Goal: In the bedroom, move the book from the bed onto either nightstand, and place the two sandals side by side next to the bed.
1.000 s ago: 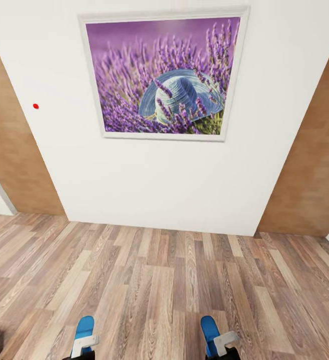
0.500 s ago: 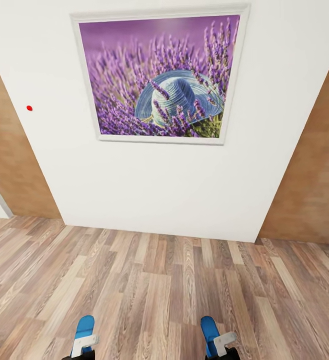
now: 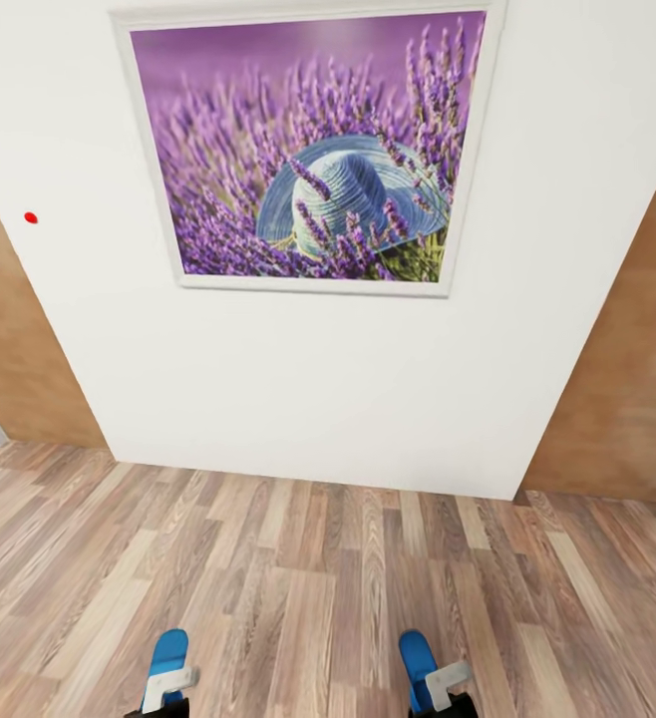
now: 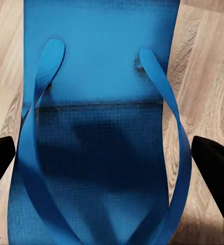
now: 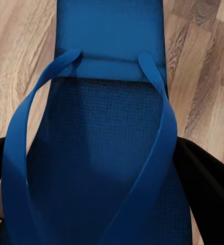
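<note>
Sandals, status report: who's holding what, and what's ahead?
Left gripper shut on left sandal. Right gripper shut on right sandal. White wall with lavender picture dead ahead; wood floor between.

Framed lavender-and-hat picture (image 3: 303, 155) on white wall (image 3: 298, 389) — plank floor (image 3: 298, 578) below.

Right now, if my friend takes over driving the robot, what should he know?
Left gripper: shut on a blue sandal.
Right gripper: shut on the other sandal.
Both sandals are held above the wood floor, facing a white wall with a lavender picture.
Done: both sandals picked up.
Left: put them side by side next to the bed, then move the book to a nightstand.
</note>
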